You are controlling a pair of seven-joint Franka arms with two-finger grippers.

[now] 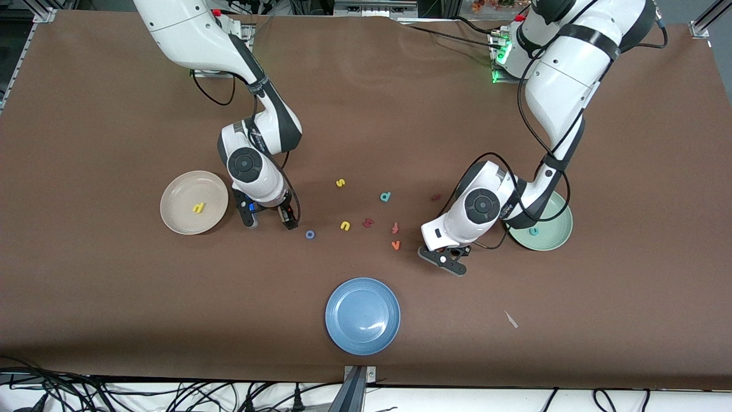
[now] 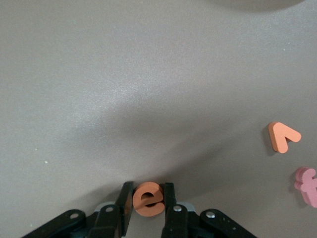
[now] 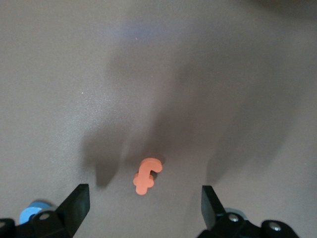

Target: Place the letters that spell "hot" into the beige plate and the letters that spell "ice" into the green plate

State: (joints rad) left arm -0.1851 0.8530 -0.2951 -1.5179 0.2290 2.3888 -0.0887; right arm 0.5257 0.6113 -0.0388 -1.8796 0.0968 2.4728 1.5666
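Observation:
My left gripper is shut on the orange e, one finger on each side of it. In the front view this gripper is low over the table beside the green plate, which holds the teal c. The dark red i lies on the table. My right gripper is open, its fingers wide to either side of the orange f. It hangs between the beige plate, which holds the yellow h, and the blue o.
Loose on the table between the grippers are a yellow s, a teal d, a yellow u, reddish letters and an orange v. A blue plate sits nearer the front camera.

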